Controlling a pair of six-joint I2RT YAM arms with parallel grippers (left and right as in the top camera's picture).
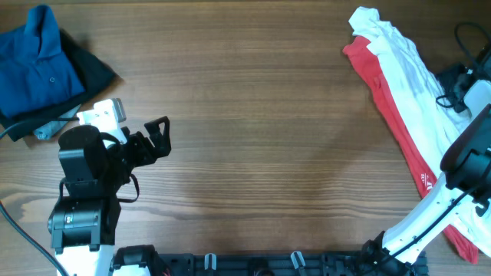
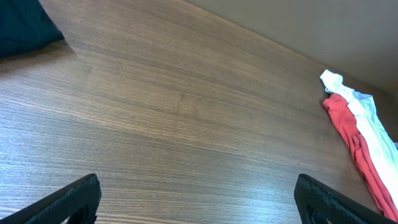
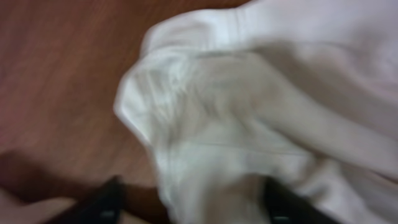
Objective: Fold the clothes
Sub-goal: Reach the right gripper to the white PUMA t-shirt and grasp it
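A white garment (image 1: 406, 69) lies crumpled in a long strip at the right of the table, on top of a red shirt (image 1: 383, 96). My right gripper (image 1: 459, 86) is over the white garment's right side. In the right wrist view its fingers (image 3: 193, 202) are spread wide with white fabric (image 3: 249, 112) bunched between them, not pinched; the view is blurred. My left gripper (image 1: 157, 138) is open and empty above bare wood at the left, its fingertips (image 2: 199, 199) far apart. The white and red pieces also show far off in the left wrist view (image 2: 367, 134).
A blue polo (image 1: 34, 65) lies on a dark garment (image 1: 92, 70) at the far left corner; the dark piece's edge shows in the left wrist view (image 2: 25, 28). Black cables (image 1: 468, 38) run by the right arm. The wooden table (image 1: 253, 130) spans the middle.
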